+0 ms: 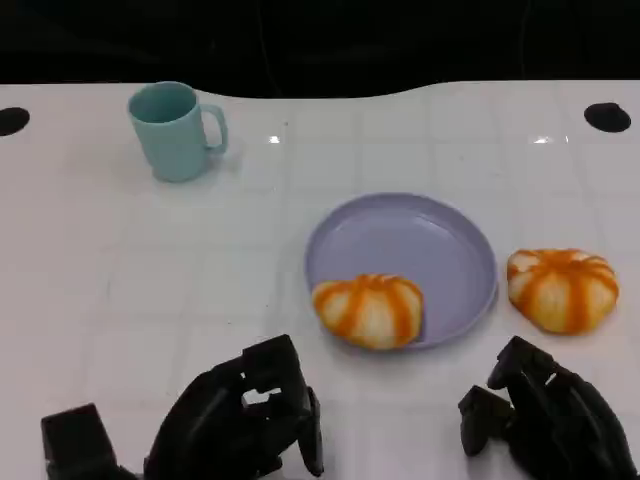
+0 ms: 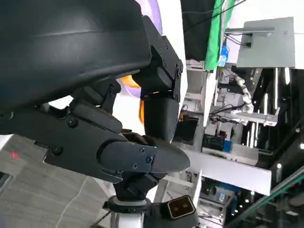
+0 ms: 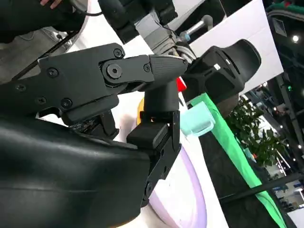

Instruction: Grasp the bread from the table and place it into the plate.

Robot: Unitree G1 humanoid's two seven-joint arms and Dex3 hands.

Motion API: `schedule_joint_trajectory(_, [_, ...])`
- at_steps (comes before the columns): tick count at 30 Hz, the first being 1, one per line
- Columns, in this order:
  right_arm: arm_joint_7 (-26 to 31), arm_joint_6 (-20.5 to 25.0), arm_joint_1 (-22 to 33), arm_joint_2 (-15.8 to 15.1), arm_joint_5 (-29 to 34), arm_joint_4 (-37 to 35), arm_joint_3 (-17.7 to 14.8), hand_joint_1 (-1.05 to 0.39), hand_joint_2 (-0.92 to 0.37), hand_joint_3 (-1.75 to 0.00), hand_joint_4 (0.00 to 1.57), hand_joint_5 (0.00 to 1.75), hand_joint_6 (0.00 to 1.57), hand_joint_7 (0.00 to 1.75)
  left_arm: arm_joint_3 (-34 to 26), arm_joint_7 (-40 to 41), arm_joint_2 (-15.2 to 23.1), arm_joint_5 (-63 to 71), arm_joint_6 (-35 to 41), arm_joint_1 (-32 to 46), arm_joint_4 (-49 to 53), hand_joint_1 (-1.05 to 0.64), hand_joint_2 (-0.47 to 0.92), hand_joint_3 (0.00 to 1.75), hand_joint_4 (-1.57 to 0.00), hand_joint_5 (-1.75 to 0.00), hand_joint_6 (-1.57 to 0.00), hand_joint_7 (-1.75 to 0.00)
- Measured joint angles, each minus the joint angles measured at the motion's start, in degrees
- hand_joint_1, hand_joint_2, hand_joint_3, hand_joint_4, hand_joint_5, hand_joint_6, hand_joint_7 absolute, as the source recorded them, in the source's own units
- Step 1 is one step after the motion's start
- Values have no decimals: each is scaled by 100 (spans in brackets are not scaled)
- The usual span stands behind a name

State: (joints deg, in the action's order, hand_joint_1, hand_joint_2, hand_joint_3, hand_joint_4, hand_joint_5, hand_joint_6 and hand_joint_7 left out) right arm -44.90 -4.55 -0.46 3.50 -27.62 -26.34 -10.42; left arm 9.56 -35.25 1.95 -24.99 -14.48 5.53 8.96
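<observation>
Both hands sit at the near edge of the table, holding nothing: the left hand (image 1: pixel 240 425) has its fingers curled in on nothing, and the right hand (image 1: pixel 545 415) looks much the same, loosely curled. Probably parked clear of the work. Just past them, one bread (image 1: pixel 368 309) rests on the lavender plate's (image 1: pixel 420 240) near rim, so that part looks done. A second bread (image 1: pixel 562 288) lies on the table just beside the plate, handy for the right hand. Farther back left stands a teal mug (image 1: pixel 175 130), well clear.
</observation>
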Motion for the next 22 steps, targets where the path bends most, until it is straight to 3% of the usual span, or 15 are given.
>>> schedule_joint_trajectory(22, [-5,-74,-142,-1,27,-204,-16,-54,-92,-26,78,165,68,140,-448,-442,-233,-202,389,-103,92,-66,92,20,-85,-175,-66,-171])
